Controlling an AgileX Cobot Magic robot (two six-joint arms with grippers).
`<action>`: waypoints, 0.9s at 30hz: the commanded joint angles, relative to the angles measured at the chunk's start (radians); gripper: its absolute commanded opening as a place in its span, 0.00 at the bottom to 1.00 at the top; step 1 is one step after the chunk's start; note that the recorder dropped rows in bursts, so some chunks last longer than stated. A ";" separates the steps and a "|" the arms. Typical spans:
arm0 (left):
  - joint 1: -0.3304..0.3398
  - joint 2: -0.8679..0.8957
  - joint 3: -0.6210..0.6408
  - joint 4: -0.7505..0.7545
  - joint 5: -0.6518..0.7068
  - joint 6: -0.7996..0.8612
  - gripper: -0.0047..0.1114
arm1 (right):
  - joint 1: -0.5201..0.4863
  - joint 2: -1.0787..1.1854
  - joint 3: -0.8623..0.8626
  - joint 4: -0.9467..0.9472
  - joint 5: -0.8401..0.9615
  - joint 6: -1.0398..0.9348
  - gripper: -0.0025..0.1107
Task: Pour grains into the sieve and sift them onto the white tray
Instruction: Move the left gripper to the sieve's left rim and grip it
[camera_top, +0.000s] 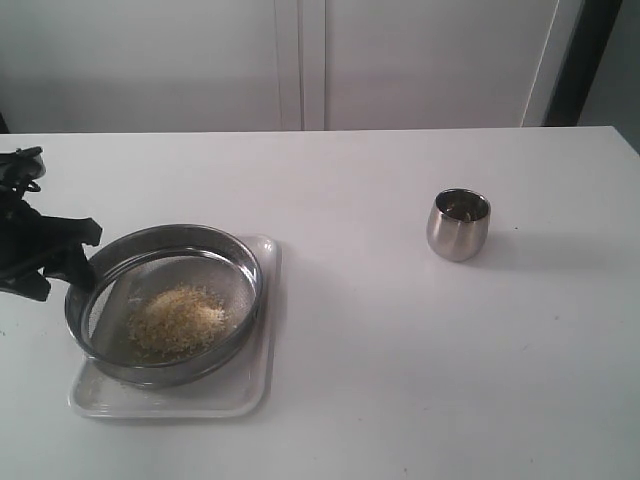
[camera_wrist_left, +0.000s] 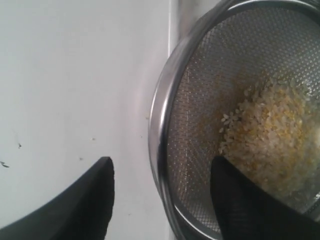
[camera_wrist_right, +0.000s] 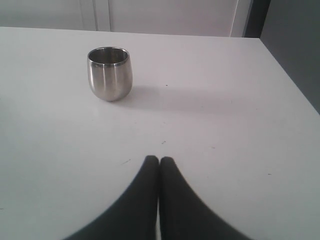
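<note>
Exterior view: shows the sieve, a wide shallow steel ring, seated on the white tray near the front-left corner of the table, with the grains heaped on its mesh. Puts the left gripper at the ring's side toward the left edge, far nearer than the other arm. Sets a small rounded steel cup upright, well apart toward the right edge. Shows no right gripper.

Left wrist view: finds the left gripper spread, one dark finger outside the sieve and one inside above its fine wire mesh, the polished rim wall running between them, seemingly untouched. Reveals the grains as golden specks mixed with paler, coarser bits. Calls, by judgement, for closing across the rim before any shaking.

Right wrist view: shows the right gripper pressed together on nothing, with the cup ahead, smooth and shiny.
</note>
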 joint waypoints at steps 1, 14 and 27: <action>0.004 0.043 -0.005 -0.016 -0.011 0.021 0.57 | -0.007 -0.006 0.006 -0.003 -0.015 0.002 0.02; 0.004 0.116 -0.005 -0.016 -0.062 0.021 0.56 | -0.007 -0.006 0.006 -0.003 -0.015 0.002 0.02; 0.004 0.122 -0.005 -0.009 -0.111 0.021 0.56 | -0.007 -0.006 0.006 -0.003 -0.015 0.002 0.02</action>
